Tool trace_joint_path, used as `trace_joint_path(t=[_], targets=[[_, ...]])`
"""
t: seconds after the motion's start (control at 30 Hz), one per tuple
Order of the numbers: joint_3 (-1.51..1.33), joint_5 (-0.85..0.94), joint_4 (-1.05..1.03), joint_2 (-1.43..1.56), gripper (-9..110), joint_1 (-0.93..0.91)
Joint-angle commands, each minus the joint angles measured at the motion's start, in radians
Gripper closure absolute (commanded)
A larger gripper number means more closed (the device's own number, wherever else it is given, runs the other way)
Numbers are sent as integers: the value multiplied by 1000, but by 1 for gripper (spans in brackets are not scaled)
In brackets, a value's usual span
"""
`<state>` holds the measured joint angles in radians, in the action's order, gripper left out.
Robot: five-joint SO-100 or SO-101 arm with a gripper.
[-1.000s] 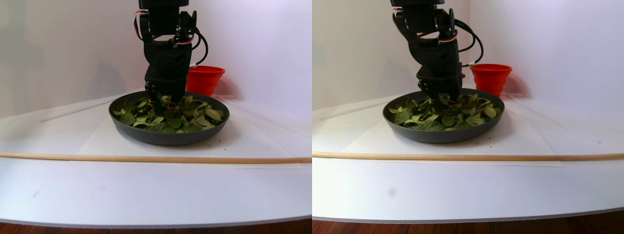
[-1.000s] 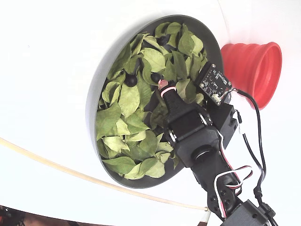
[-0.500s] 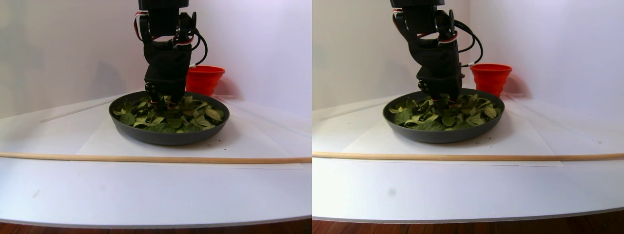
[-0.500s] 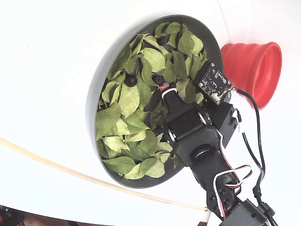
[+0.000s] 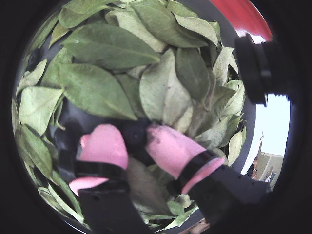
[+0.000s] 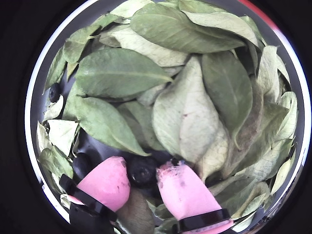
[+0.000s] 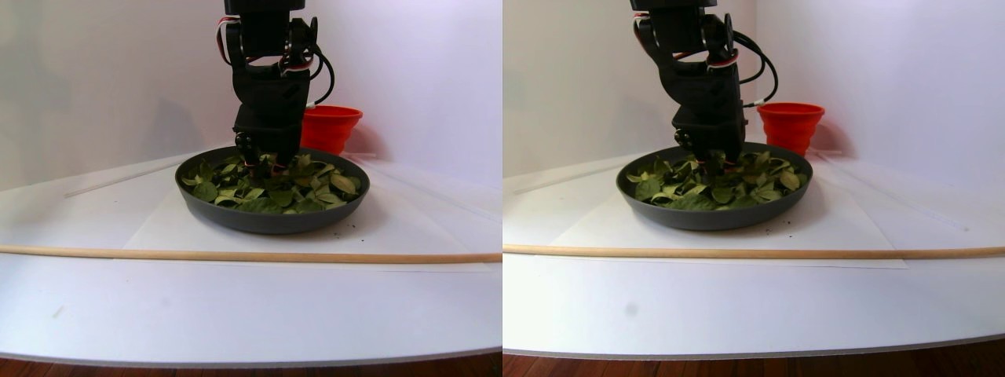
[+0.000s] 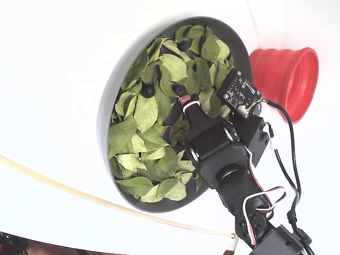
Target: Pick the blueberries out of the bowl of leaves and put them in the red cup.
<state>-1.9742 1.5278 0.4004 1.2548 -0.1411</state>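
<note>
Here a blueberry [image 6: 142, 170] sits between the pink jaws, among leaves [image 6: 122, 73].

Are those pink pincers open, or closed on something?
Closed on a blueberry, it seems: in both wrist views the gripper's pink fingertips sit against either side of it, among the leaves.

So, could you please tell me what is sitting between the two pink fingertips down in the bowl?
A single dark blueberry sits between the pink fingertips in both wrist views, low among the leaves.
</note>
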Motion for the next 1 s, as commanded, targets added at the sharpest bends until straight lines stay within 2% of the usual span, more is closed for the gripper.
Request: trace_joint_path(t=[0.0,0.97], targets=[[3,9,-11,115,92,-26],[-11,26,-115,291,92,-41]])
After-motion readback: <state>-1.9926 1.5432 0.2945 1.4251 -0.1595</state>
